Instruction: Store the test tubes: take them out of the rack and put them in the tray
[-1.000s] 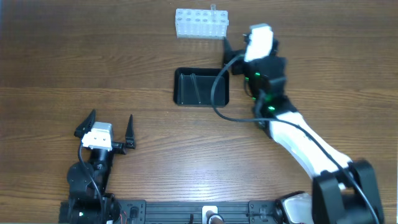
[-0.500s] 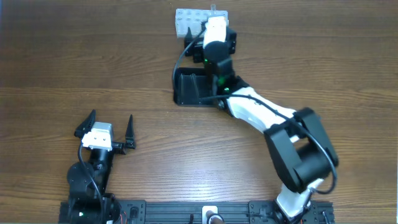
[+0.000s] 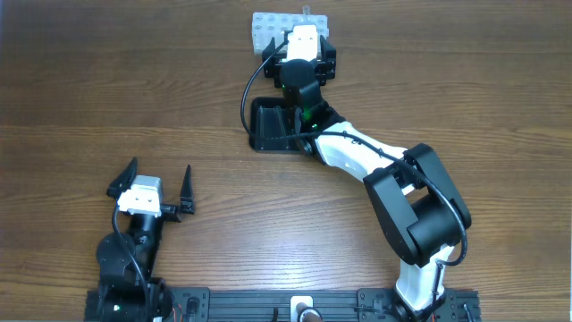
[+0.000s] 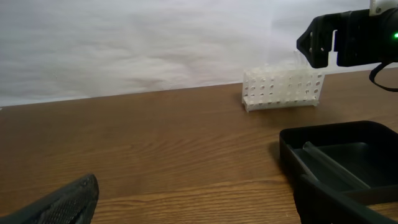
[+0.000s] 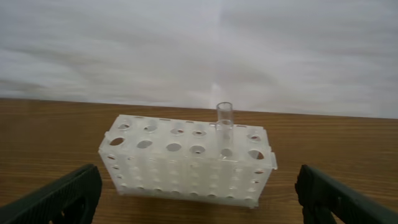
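The white test tube rack (image 3: pixel 266 32) stands at the table's far edge, with one clear tube (image 5: pixel 224 122) upright in a back-row hole of the rack (image 5: pixel 189 165). Nearer sits the black tray (image 3: pixel 256 125), with clear tubes (image 4: pixel 323 163) lying in it. My right gripper (image 3: pixel 301 46) hovers open just in front of the rack, its fingers (image 5: pixel 59 199) spread narrower than the rack and holding nothing. My left gripper (image 3: pixel 152 183) rests open and unloaded near the table's front left, far from both. From the left wrist, the rack (image 4: pixel 283 90) and tray (image 4: pixel 373 134) lie ahead.
The wooden table (image 3: pixel 107 89) is bare around the rack and tray. A white wall (image 5: pixel 199 50) rises right behind the rack. The right arm (image 3: pixel 357 156) stretches across the tray's right part.
The right arm swung left from beside the tray's right end to above the tray, now facing the rack, with its gripper staying open. The left arm has not moved.
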Tool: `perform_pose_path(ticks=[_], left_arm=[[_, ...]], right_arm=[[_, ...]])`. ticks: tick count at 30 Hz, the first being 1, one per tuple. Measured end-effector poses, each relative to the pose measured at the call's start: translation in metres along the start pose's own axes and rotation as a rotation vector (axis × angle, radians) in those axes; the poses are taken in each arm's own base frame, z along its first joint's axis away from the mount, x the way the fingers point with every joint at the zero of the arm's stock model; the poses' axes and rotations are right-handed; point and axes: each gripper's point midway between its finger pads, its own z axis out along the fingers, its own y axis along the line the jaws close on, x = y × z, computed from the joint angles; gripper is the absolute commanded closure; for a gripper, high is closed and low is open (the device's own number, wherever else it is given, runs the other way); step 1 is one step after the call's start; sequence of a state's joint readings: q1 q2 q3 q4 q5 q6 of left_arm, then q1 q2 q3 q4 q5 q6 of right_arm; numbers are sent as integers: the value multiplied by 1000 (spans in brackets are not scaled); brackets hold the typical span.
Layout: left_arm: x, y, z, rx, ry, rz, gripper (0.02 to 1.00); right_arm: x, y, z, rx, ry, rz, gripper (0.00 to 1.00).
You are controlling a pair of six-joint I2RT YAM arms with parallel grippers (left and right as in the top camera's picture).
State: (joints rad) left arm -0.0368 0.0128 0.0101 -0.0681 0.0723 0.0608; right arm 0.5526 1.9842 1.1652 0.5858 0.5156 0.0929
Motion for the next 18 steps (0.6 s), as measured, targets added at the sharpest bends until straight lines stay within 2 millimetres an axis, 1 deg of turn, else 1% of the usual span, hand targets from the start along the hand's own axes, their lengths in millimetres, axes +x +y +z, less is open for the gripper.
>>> perform_pose_path(ticks=[5, 7, 11, 13, 18], left_arm=[[0, 0, 0, 0, 0, 0, 18], [0, 0, 0, 0, 0, 0, 20], [0, 0, 0, 0, 0, 0, 18], [0, 0, 0, 0, 0, 0, 18], [0, 0, 0, 0, 0, 0, 18]], right_arm=[[-2, -5, 2, 15, -3, 0, 9], [-5, -9, 5, 12, -7, 17, 9], [-17, -15, 19, -5, -14, 58, 9], [-18, -17, 27, -11, 0, 78, 9], [-11, -13, 49, -34, 68, 92, 7]])
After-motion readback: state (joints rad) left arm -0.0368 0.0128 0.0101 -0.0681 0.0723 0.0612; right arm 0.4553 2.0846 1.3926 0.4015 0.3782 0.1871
